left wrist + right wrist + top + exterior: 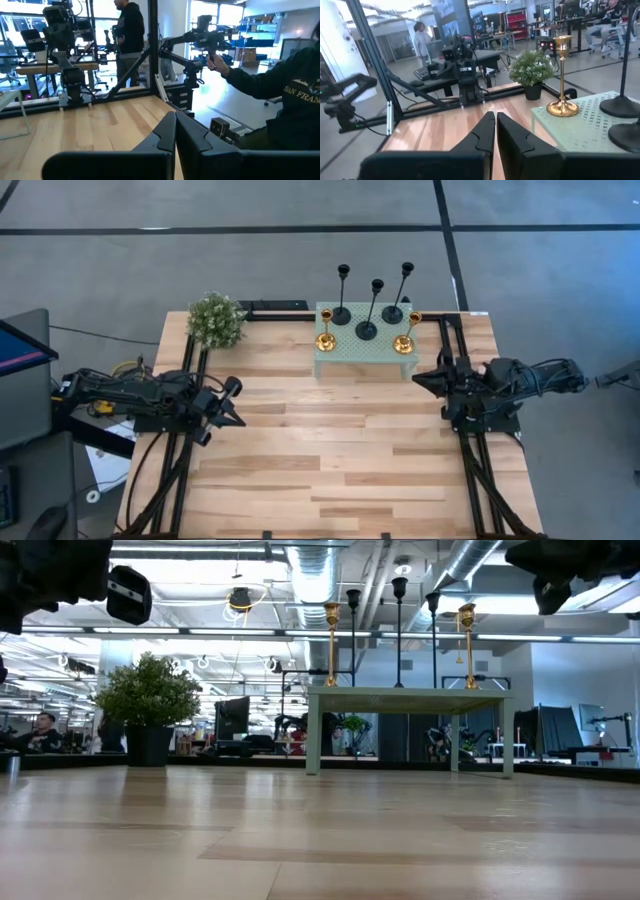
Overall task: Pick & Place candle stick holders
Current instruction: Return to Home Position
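Note:
Three black candle stick holders (367, 310) with thin stems and round bases stand on the pale green mesh stand (362, 352) at the table's far side. Two gold holders stand at the stand's near corners, one on the left (325, 332) and one on the right (404, 335). The left gold holder also shows in the right wrist view (562, 80). My left gripper (238, 420) is shut and empty above the table's left side. My right gripper (418, 380) is shut and empty at the right, just near of the stand.
A small green bushy plant (215, 320) in a dark pot stands at the far left of the table. Black frame rails (480, 470) run along the left and right edges. People (280, 85) stand in the room beyond the table.

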You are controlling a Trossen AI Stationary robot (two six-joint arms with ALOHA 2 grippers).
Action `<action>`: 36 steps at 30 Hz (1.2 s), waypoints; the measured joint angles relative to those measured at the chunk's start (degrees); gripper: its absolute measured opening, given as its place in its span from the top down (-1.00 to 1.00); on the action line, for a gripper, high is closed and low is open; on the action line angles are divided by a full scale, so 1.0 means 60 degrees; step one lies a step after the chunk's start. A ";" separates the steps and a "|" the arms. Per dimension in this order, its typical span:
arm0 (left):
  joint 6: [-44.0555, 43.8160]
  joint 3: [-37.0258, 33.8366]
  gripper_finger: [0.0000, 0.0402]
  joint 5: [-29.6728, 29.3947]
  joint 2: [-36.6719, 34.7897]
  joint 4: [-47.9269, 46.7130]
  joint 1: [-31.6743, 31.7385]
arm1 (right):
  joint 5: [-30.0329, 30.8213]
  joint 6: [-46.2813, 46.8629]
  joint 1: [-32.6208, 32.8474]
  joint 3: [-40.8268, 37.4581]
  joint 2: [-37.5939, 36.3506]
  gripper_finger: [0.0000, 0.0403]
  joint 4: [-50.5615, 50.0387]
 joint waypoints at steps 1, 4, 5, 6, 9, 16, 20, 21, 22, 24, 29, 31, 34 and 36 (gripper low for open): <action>-0.0002 -0.0002 0.96 0.0000 0.0000 -0.0006 0.0000 | 0.0000 0.0077 0.0000 0.0000 -0.0153 0.95 -0.0123; -0.0035 -0.0002 0.96 0.0000 0.0000 -0.0006 0.0000 | 0.0000 0.0236 0.0000 0.0000 -0.0637 0.95 -0.0385; -0.0038 -0.0002 0.96 -0.0004 0.0003 -0.0006 -0.0003 | 0.0000 0.0243 0.0000 0.0000 -0.0799 0.95 -0.0439; -0.0041 -0.0002 0.96 -0.0009 0.0004 -0.0006 -0.0004 | 0.0000 0.0250 0.0000 0.0000 -0.0952 0.95 -0.0490; -0.0180 -0.0002 0.96 0.0072 0.0004 -0.0009 -0.0004 | -0.0025 0.0265 0.0000 0.0000 -0.1431 0.95 -0.0692; -0.0253 -0.0002 0.96 0.0266 0.0000 0.0028 -0.0004 | -0.0181 0.0378 0.0000 -0.0001 -0.2146 0.95 -0.1251; -0.0253 0.0002 0.96 0.0266 0.0000 0.0292 -0.0004 | -0.0182 0.0373 0.0002 -0.0022 -0.2149 0.95 -0.1346; -0.0252 0.0002 0.96 0.0270 0.0000 0.0334 -0.0001 | -0.0179 0.0377 0.0004 -0.0022 -0.2149 0.95 -0.1435; -0.0251 0.0002 0.96 0.0270 0.0000 0.0349 0.0010 | -0.0171 0.0408 0.0002 -0.0040 -0.2149 0.95 -0.1524; -0.0253 0.0002 0.96 0.0291 0.0009 0.0339 0.0080 | -0.0171 0.0418 0.0004 -0.0149 -0.2149 0.95 -0.1438; -0.0176 -0.0245 0.96 0.0284 0.0025 0.0221 0.0285 | -0.0093 0.0300 0.0000 -0.1017 -0.2153 0.95 -0.0874; -0.0051 -0.0531 0.96 0.0213 0.0025 0.0200 0.0385 | -0.0064 0.0080 0.0000 -0.1477 -0.2153 0.95 -0.0263; -0.0035 -0.0727 0.96 -0.0532 0.0063 0.0114 0.0519 | 0.0069 -0.0235 -0.0009 -0.2104 -0.2153 0.95 0.0424; -0.0035 -0.0723 0.96 -0.0907 0.0096 0.0249 0.0602 | 0.0076 -0.0307 -0.0044 -0.2276 -0.2153 0.95 0.0566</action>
